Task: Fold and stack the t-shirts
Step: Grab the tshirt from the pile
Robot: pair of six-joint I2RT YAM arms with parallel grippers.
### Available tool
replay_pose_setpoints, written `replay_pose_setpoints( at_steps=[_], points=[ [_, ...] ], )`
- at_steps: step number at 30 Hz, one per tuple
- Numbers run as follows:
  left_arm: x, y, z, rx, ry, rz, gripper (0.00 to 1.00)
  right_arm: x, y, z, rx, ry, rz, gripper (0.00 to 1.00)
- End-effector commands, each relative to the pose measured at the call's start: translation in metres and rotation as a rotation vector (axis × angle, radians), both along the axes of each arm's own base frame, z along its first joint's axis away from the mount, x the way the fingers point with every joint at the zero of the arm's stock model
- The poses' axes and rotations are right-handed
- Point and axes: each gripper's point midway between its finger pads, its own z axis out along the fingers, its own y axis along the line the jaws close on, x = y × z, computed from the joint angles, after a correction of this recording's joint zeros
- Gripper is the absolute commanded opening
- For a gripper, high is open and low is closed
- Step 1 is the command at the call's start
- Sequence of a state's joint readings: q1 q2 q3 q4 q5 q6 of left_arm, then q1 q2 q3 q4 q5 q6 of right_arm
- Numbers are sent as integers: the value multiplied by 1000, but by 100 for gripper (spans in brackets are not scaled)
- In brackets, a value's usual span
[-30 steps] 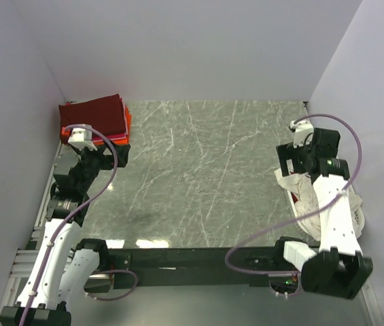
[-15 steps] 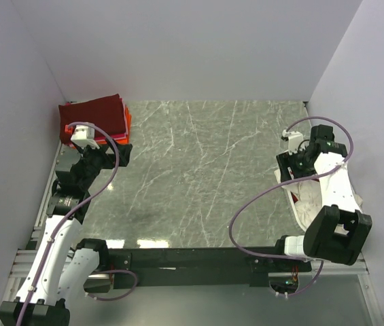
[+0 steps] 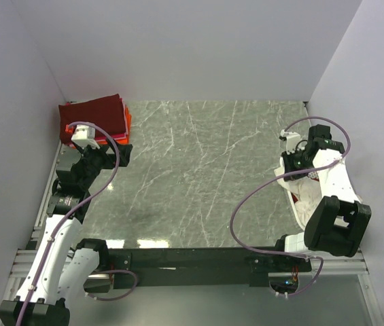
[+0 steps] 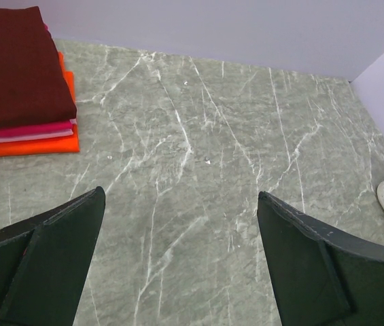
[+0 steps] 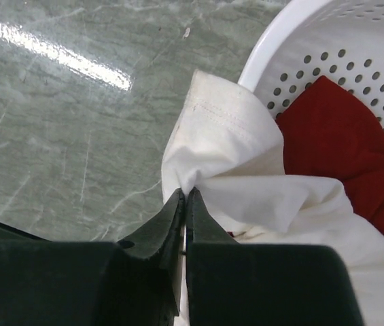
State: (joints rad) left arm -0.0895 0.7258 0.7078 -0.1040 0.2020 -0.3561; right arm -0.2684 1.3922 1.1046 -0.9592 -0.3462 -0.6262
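My right arm (image 3: 335,182) bent down at the right side, my right claw (image 5: 185,195) clenched on the cream-white t-shirt (image 5: 227,139) by the basket (image 5: 283,27), my left claw (image 4: 180,195) released above the counter (image 4: 205,115)

Robotics lab test cell: plain white panels (image 3: 178,47) enclose a green marble-patterned tabletop (image 3: 205,170), with a cabled left arm (image 3: 49,251) and right arm (image 3: 334,182) bolted along its near edge.
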Motion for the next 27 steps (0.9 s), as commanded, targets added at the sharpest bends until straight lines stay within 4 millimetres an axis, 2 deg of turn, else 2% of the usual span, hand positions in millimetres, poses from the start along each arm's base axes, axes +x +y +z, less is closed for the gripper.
replay_pose_setpoints(
  at_steps=[1, 3, 6, 9, 10, 12, 13, 15, 16, 17, 18, 20, 21, 23, 24, 25, 26, 27],
  points=[
    [-1, 0, 21, 14, -56, 0, 99, 12, -2, 17, -9, -91, -18, 0],
    [-1, 1, 21, 15, -58, 1, 100, 14, -4, 35, -33, -153, -33, 0],
    [-1, 0, 22, 14, -63, -2, 99, 18, -7, 76, -66, -265, -62, 0],
    [0, -1, 21, 13, -60, -8, 99, 19, -7, 129, -87, -404, -93, 0],
    [-1, -1, 21, 14, -58, -10, 99, 22, -8, 156, -95, -473, -116, 0],
    [0, -1, 20, 14, -57, -8, 100, 20, -14, 191, -130, -569, -166, 0],
    [0, -1, 19, 15, -55, -7, 99, 20, -15, 221, -140, -646, -193, 0],
    [0, -1, 18, 15, -54, -8, 99, 18, -20, 254, -165, -731, -236, 0],
    [0, -1, 19, 14, -55, -8, 99, 16, -20, 283, -166, -805, -254, 0],
    [0, -1, 18, 15, -54, -8, 99, 17, -21, 294, -167, -829, -265, 0],
    [0, -1, 19, 16, -57, -10, 99, 14, -21, 318, -168, -890, -280, 0],
    [0, -1, 18, 16, -54, -8, 99, 18, -22, 338, -162, -936, -294, 0],
    [0, 0, 17, 16, -54, -5, 99, 16, -20, 359, -153, -987, -303, 0],
    [0, 0, 17, 18, -53, -4, 99, 24, -20, 372, -135, -1007, -309, 0],
    [1, 0, 17, 18, -55, -2, 100, 20, -18, 394, -129, -1060, -311, 0],
    [1, 1, 17, 20, -54, -1, 99, 26, -18, 400, -117, -1067, -308, 0],
    [1, 1, 16, 20, -54, 2, 99, 25, -17, 409, -110, -1090, -312, 0],
    [1, 1, 17, 22, -56, 4, 99, 20, -15, 427, -101, -1140, -318, 0]
  ],
)
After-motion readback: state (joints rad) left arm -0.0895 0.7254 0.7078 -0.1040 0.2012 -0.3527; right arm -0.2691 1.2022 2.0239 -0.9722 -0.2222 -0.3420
